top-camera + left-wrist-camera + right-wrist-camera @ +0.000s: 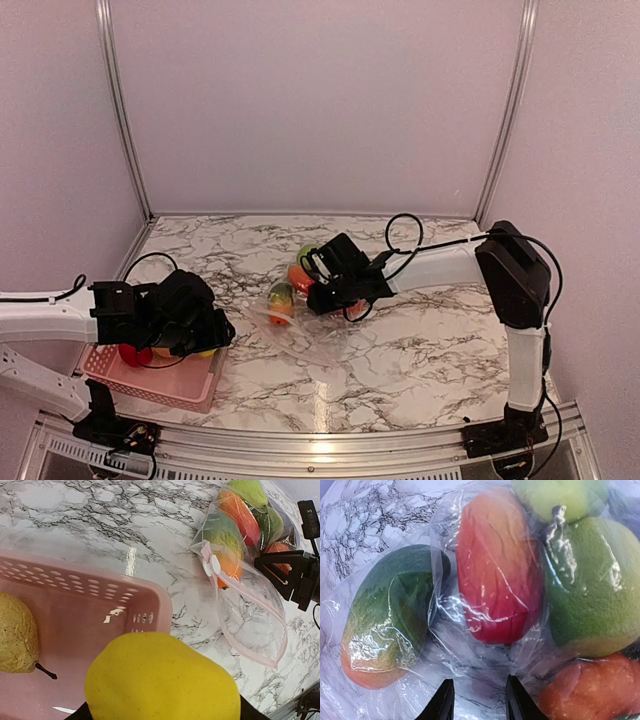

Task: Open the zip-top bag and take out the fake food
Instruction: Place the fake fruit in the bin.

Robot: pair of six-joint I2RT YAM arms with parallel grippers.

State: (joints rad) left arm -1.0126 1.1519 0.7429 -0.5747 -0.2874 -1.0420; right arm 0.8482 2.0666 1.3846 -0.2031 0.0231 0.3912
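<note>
Left gripper (195, 325) clamps 1 yellow fruit (160, 680) above the pink basket (150, 602); lower it close beside the brownish pear (15, 635) before releasing, so it cannot roll out.

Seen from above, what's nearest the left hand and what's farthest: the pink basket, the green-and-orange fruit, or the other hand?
1. pink basket, directly under the left hand, which holds a yellow fruit.
2. green-and-orange fruit, in the bag to its right, mid-table.
3. right hand, just beyond that fruit, farther right.
</note>
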